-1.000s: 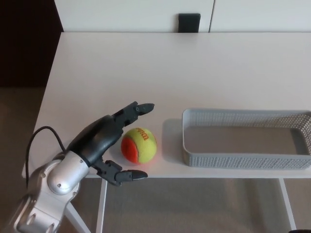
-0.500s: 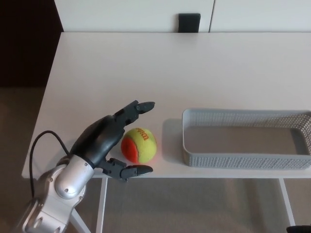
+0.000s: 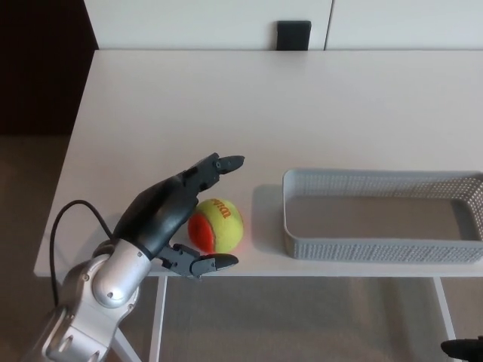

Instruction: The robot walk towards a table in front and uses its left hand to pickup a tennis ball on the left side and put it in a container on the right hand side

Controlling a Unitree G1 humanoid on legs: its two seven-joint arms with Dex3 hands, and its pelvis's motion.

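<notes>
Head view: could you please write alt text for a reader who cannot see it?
The robot's left hand, fingers apart, brackets an orange-and-yellow tennis ball near the front edge of the table. An empty grey basket sits to its right.

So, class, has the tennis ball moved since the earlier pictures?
No. The tennis ball sits equally far from the grey basket as before.
</notes>
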